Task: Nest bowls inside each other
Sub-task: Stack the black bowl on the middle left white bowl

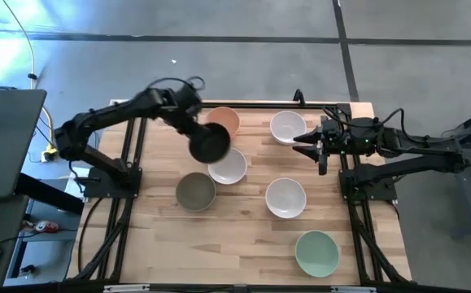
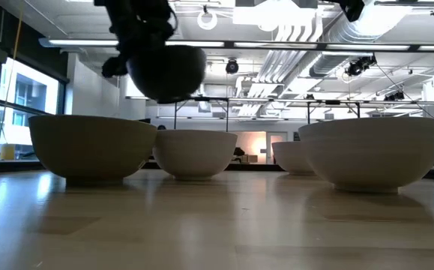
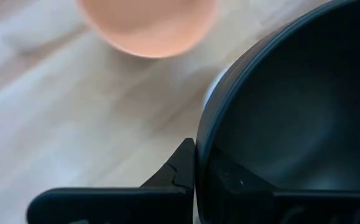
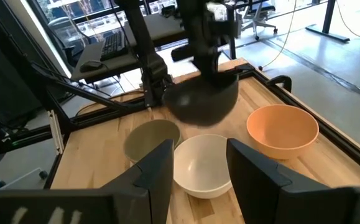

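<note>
My left gripper [image 1: 199, 135] is shut on the black bowl [image 1: 209, 145] and holds it in the air [image 2: 166, 71] over the gap between the peach-orange bowl [image 1: 223, 122] and a white bowl [image 1: 228, 166]. The olive-grey bowl [image 1: 195, 192] sits nearer, on its base. Two more white bowls [image 1: 288, 128] [image 1: 285, 198] and the pale green bowl [image 1: 316, 252] stand on the table's right half. My right gripper [image 1: 310, 146] hovers open beside the far white bowl, touching nothing. My left gripper holds the black bowl by its rim [image 3: 199, 149], one finger inside the hollow [image 3: 242, 183] and one outside [image 3: 176, 171]. The fingers come from above, slanting from the table's left. The bowl is lifted clear of the table and hangs below the fingers, somewhat tilted.
The bare wooden table [image 1: 235, 236] has free room along its near edge and near-left corner. A black metal frame [image 1: 251, 105] runs along the far edge. The right wrist view looks across the white bowl [image 4: 201, 165] toward the held black bowl [image 4: 201, 102].
</note>
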Available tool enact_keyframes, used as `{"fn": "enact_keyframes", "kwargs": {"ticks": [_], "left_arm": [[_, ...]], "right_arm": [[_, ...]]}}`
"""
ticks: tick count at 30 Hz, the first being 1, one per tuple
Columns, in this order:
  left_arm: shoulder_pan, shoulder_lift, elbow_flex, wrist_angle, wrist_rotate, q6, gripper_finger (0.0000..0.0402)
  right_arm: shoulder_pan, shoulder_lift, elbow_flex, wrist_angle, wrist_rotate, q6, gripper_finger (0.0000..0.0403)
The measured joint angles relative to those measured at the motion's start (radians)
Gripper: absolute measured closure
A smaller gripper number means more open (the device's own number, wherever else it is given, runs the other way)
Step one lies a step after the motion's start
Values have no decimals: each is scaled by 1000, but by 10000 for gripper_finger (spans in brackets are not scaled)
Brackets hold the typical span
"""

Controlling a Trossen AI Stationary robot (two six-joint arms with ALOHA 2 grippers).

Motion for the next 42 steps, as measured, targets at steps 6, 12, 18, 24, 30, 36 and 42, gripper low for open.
{"fn": "enact_keyframes", "kwargs": {"ticks": [6, 12, 18, 24, 30, 36, 42], "left_arm": [[-104, 162, 11, 69, 35, -39, 401], [-142, 300, 109, 75, 37, -22, 401], [-148, 378, 203, 68, 32, 12, 401], [-147, 402, 226, 22, 8, 37, 401], [-144, 402, 226, -20, -20, 57, 401], [-143, 402, 226, -31, -61, 75, 401], [-143, 402, 226, -31, -66, 90, 401]], "right_arm": [[0, 0, 0, -30, -1, 8, 261], [0, 0, 0, -89, -29, 53, 261], [22, 0, 0, -103, -52, 73, 261], [81, 0, 0, -103, -53, 79, 261], [101, 0, 0, -103, -42, 88, 261], [100, -1, 0, -102, -26, 88, 261], [100, -1, 0, -102, -26, 95, 261]]}}
